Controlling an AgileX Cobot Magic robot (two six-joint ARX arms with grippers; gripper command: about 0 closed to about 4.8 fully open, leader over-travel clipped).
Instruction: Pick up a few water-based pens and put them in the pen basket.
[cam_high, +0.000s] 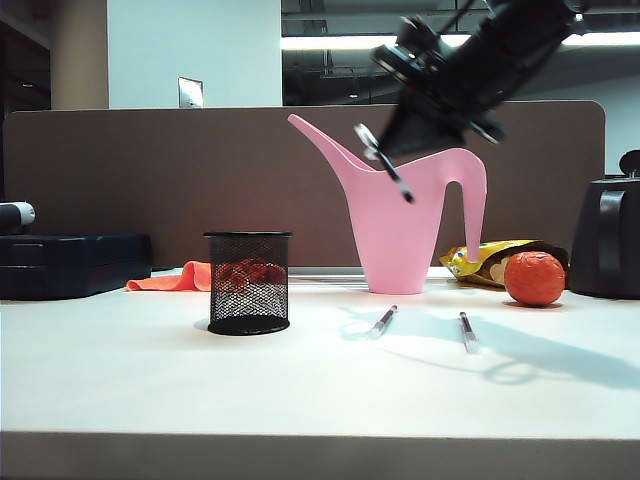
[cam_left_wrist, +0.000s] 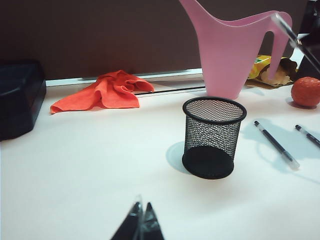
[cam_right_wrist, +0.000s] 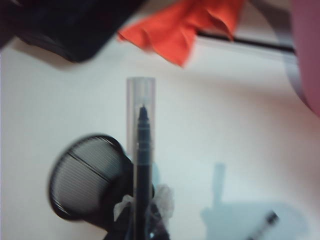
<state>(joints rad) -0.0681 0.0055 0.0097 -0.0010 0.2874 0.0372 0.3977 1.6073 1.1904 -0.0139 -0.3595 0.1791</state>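
Exterior view shows the right gripper (cam_high: 378, 150) high above the table, pinching 1 pen (cam_high: 385, 165) whose long axis slants downward, with the pen basket (cam_high: 248, 282) standing below and to its left, well apart. That black wire-mesh cup is upright, open-topped and see-through, while 2 more pens (cam_high: 384, 320) lie flat near the pink watering can (cam_high: 400, 215). The left gripper (cam_left_wrist: 140, 225) hangs pressed together, near the basket but idle.

Brown partition (cam_high: 150, 180) behind white table (cam_high: 300, 390); ceiling strip lights (cam_high: 330, 42) glow.
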